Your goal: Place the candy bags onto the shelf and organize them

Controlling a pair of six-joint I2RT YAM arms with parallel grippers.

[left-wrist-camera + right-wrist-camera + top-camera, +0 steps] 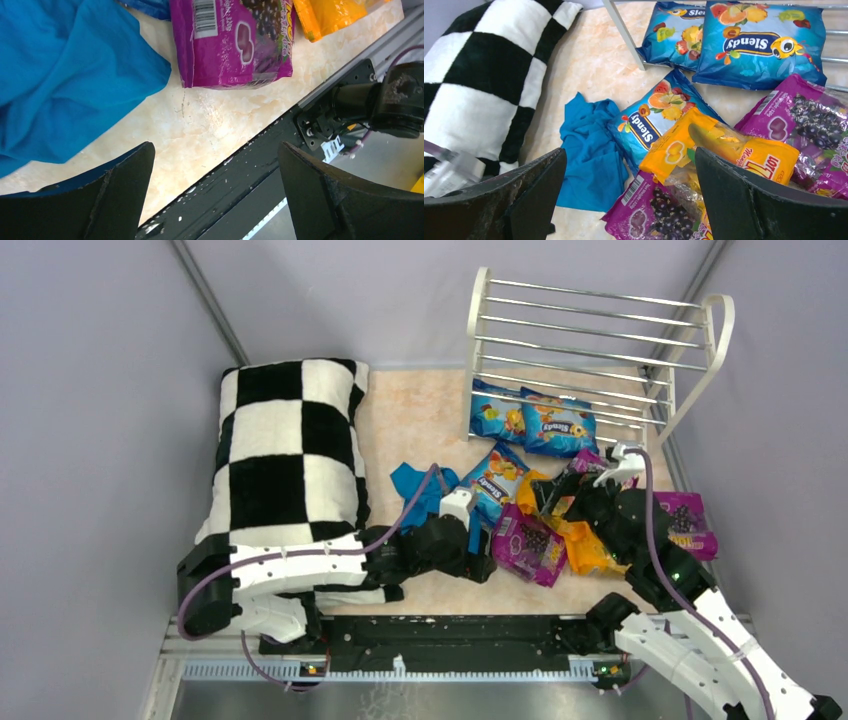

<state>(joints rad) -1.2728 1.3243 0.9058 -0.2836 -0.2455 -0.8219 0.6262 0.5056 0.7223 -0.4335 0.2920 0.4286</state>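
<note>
**A:** Where are the candy bags (pixel 528 545)?

**B:** Two blue Slendy bags (pixel 764 45) are seen at the foot of the shelf (pixel 478 335), apparently laid on its lowest tier. The upper tiers are bare. The rest are heaped on the bench (pixel 420 420) in front of it: a third Slendy bag (pixel 659 120), an orange mango bag (pixel 724 150) and purple grape bags, overlapping.

**A:** Jaws?

**B:** The left jaws are spread wide with nothing between them. They are held low by the bench's near edge, close to one purple grape bag (pixel 235 45) and the teal cloth (pixel 65 75). The right jaws are likewise wide apart and empty, poised over the heap.

**A:** Step?

**B:** It is judged to be the pick of the next bag, with nothing gripped yet. A single bag's edge must be closed on without a neighbour being caught. The film is glossy, so slip is to be expected. The cloth is to be left alone.

**A:** View differences?

**B:** All three tiers and the checkered pillow's (pixel 285 450) full extent are given only by the top view. The stacking order of the heap is readable only from the right wrist. The barcode side of the purple bag is shown by both wrist views.
</note>
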